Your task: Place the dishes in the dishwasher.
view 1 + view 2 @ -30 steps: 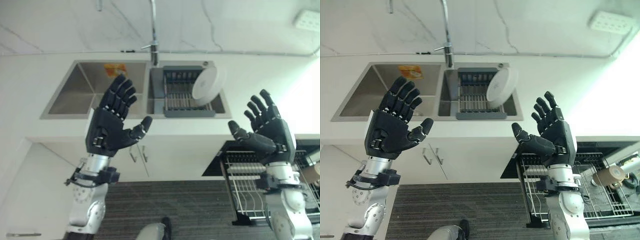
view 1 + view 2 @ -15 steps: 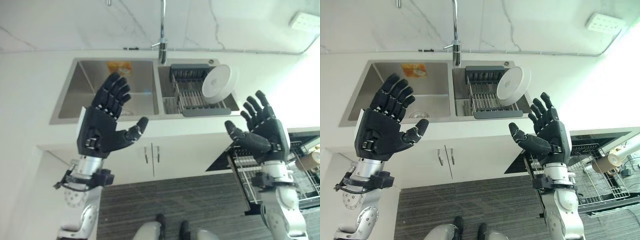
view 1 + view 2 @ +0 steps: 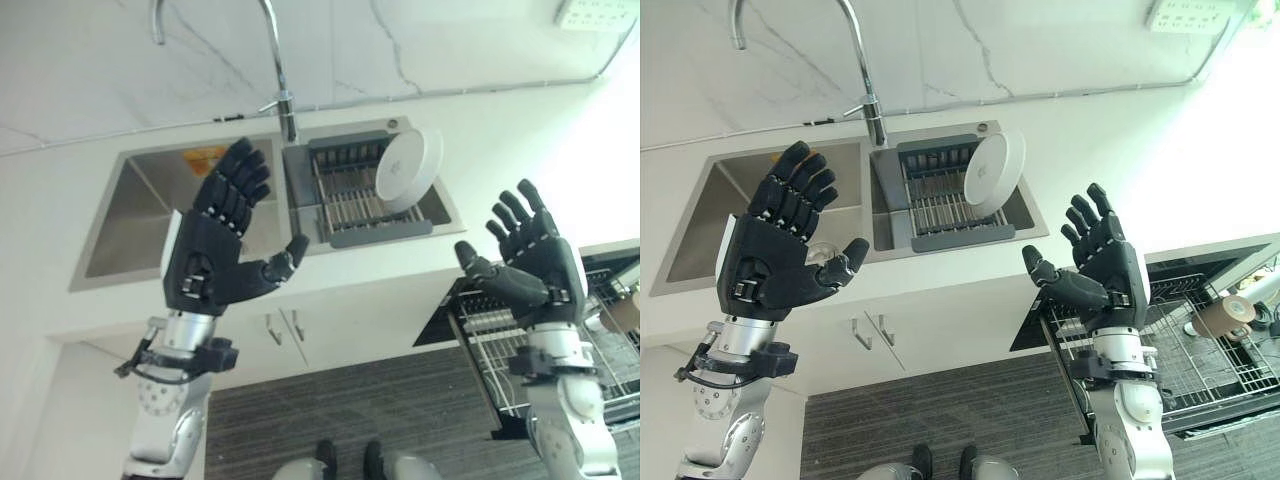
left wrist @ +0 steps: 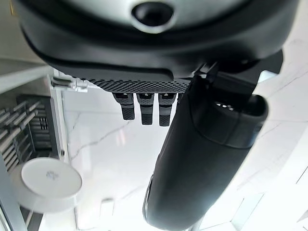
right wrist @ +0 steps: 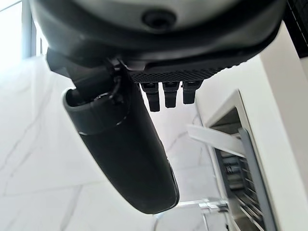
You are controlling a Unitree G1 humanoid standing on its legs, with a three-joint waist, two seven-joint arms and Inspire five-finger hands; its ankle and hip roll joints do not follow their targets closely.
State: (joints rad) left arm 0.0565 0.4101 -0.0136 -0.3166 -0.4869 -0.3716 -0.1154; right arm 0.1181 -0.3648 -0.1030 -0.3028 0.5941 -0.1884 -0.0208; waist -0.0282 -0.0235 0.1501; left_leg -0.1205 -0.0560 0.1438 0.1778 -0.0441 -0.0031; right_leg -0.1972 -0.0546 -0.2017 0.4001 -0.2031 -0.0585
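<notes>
A white round plate [image 3: 408, 169] leans on edge in the grey dish rack [image 3: 350, 205] inside the right sink basin; the plate [image 4: 47, 183] also appears in the left wrist view. The pulled-out wire rack of the dishwasher [image 3: 1200, 350] sits low at the right, with a brown cup [image 3: 1226, 314] in it. My left hand [image 3: 215, 260] is raised open in front of the left basin, holding nothing. Over the dishwasher's near corner my right hand [image 3: 532, 270] is raised, open and empty. Both hands are well short of the plate.
A tall curved faucet [image 3: 283, 95] stands behind the double steel sink [image 3: 140, 215]. An orange sponge [image 3: 205, 156] lies at the left basin's back. White cabinet doors [image 3: 290, 325] run below the counter, above a dark striped floor [image 3: 350, 410]. A wall socket [image 3: 590, 10] is at top right.
The whole picture has shifted and tilted, so the camera moved. Both hands stay raised and open in much the same pose; the plate rests in the rack as before.
</notes>
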